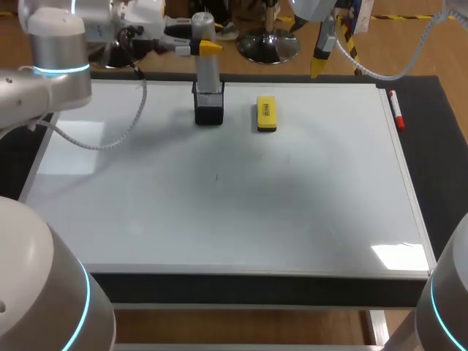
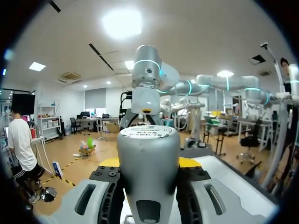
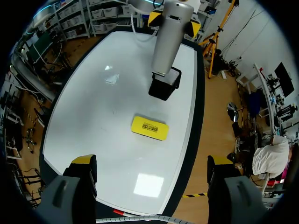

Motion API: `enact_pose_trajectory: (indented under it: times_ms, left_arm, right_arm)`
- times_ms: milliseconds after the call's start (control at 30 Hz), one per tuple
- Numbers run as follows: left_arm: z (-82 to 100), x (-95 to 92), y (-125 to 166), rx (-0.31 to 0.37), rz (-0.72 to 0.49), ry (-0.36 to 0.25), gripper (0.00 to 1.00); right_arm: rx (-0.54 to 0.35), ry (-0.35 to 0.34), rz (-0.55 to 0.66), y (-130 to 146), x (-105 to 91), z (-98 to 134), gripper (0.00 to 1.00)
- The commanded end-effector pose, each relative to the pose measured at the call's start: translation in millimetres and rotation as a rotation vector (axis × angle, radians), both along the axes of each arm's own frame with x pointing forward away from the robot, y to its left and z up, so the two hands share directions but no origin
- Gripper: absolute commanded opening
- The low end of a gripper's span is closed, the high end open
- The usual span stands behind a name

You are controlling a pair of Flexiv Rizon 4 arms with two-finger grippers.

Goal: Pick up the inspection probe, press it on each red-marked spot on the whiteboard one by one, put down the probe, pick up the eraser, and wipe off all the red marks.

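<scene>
Left tool [image 2: 149, 162] pinching grey probe [image 1: 207, 73] upright in black holder [image 1: 209, 110], right tool [image 3: 152, 163] spread above whiteboard [image 3: 93, 102], yellow eraser [image 3: 149, 128] flat on board ahead of it, apart

Left claw [image 2: 149, 162] grips probe [image 1: 208, 69] — right claw [image 3: 152, 161] spread.

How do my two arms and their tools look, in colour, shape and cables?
The left arm and right arm are rounded silver-grey tubes with glowing cyan rings at the joints. A pale braided cable hangs from each. The left tool and right tool have grey fingers with yellow tips.
</scene>
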State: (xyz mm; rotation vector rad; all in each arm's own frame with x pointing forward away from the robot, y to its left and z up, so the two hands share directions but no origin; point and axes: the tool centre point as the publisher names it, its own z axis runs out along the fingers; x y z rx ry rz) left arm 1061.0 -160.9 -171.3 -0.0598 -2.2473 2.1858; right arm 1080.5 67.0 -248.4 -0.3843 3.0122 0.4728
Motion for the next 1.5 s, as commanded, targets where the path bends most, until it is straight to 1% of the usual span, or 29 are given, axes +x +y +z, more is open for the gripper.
enact_pose_trajectory:
  times_ms: [33, 200, 367, 600, 933, 1167, 1367, 1500]
  left_arm:
    - [5.3, 0.5, 3, 0.0, -0.009, 0.001, 0.0]
    - [8.1, -0.5, 2, -0.004, -0.011, 0.0, 0.0]
    - [3.3, 7.3, 0, 0.003, -0.008, -0.001, 0.0]
    - [-14.8, 15.1, -3, 0.018, -0.005, 0.008, 0.0]
    - [-32.5, 16.7, 0, 0.022, -0.004, 0.01, 0.0]
    - [-48.7, 18.5, 2, 0.019, 0.0, 0.021, 0.0]
    - [-60.5, 17.8, 2, 0.006, 0.002, 0.019, 0.0]
    - [-68.4, 17.5, -1, 0.01, 0.001, 0.015, 0.0]
  right_arm:
    - [-0.004, 0.003, 0.001, -1, 0.8, 1, 1.0]
    - [-0.004, 0.003, 0.001, -1, 0.8, 1, 1.0]
    - [-0.004, 0.003, 0.001, -1, 0.8, 1, 1.0]
    - [-0.004, 0.003, 0.001, -1, 0.8, 1, 1.0]
    - [-0.004, 0.003, 0.001, -1, 0.8, 1, 1.0]
    - [-0.004, 0.003, 0.001, -1, 0.8, 1, 1.0]
    - [-0.004, 0.003, 0.001, -1, 0.8, 1, 1.0]
    - [-0.004, 0.003, 0.001, -1, 0.8, 1, 1.0]
